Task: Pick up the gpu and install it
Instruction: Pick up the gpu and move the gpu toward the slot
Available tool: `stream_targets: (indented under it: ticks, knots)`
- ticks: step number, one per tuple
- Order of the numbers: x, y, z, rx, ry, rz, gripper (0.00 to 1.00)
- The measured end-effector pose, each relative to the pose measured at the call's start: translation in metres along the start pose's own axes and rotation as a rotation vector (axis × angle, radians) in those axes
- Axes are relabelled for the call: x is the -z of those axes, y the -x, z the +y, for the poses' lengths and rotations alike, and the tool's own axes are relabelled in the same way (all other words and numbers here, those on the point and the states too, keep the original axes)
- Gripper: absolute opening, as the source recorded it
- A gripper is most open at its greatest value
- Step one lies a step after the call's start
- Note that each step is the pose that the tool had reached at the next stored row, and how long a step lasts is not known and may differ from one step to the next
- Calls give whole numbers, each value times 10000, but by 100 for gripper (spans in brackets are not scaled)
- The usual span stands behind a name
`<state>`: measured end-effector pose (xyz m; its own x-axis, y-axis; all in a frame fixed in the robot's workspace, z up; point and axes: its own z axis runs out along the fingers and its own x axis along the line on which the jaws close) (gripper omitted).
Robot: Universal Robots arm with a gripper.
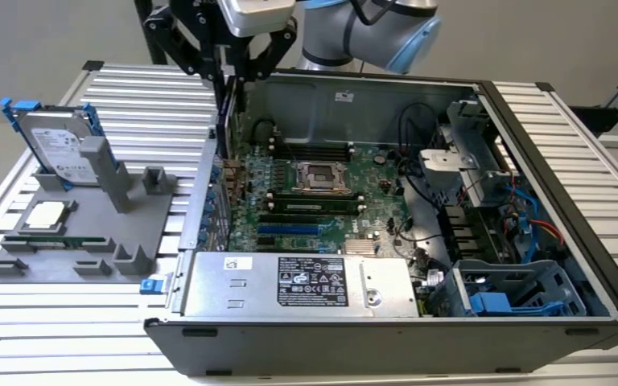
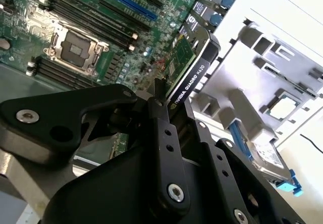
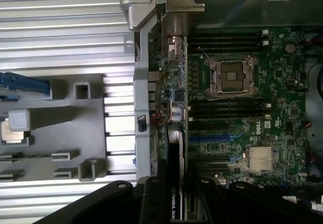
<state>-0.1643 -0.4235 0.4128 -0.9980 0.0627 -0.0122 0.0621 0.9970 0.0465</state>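
Note:
My gripper [image 1: 226, 80] is shut on the gpu [image 1: 223, 112], which hangs edge-on over the open computer case [image 1: 566, 241], just inside the wall on the exterior view's left. In the second wrist view the black fingers [image 2: 159, 108] clamp the gpu [image 2: 189, 62], and its green card and black cooler stick out beyond them above the motherboard [image 2: 75, 27]. The first wrist view looks along the gpu [image 3: 174, 153], which hovers over the board's edge beside the blue expansion slots [image 3: 212, 138]. The card sits in no slot.
The motherboard [image 1: 309, 193] has an empty processor socket [image 1: 320, 175] and blue slots [image 1: 287, 229]. A silver power supply [image 1: 298, 281] fills the case's near side, with cables and drive cages on the exterior view's right. A grey fixture [image 1: 84, 233] outside holds a hard drive [image 1: 57, 145].

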Motion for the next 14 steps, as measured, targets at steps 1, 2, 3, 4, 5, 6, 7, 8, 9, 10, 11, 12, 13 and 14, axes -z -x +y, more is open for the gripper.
stream_targets:
  ticks: [1,2,3,4,5,6,7,8,9,10,11,12,13,14]
  knots:
    - [0,11,1,0,-1,6,0]
    - [0,21,1,0,-1,10,0]
    - [0,31,2,0,-1,13,0]
    - [-1,40,3,0,-1,16,0]
    - [-1,51,4,0,-1,19,0]
    - [-1,61,4,-1,-2,23,0]
    - [-1,71,5,-1,-3,26,0]
    - [-1,82,6,-1,-2,28,0]
    - [-2,93,7,-1,-2,31,0]
    - [-2,106,8,-1,-2,34,0]
    - [-2,118,9,-2,-3,36,0]
    - [-2,131,10,-2,-3,38,0]
    - [-2,144,11,-1,-3,40,0]
    - [-2,158,12,-2,-3,42,0]
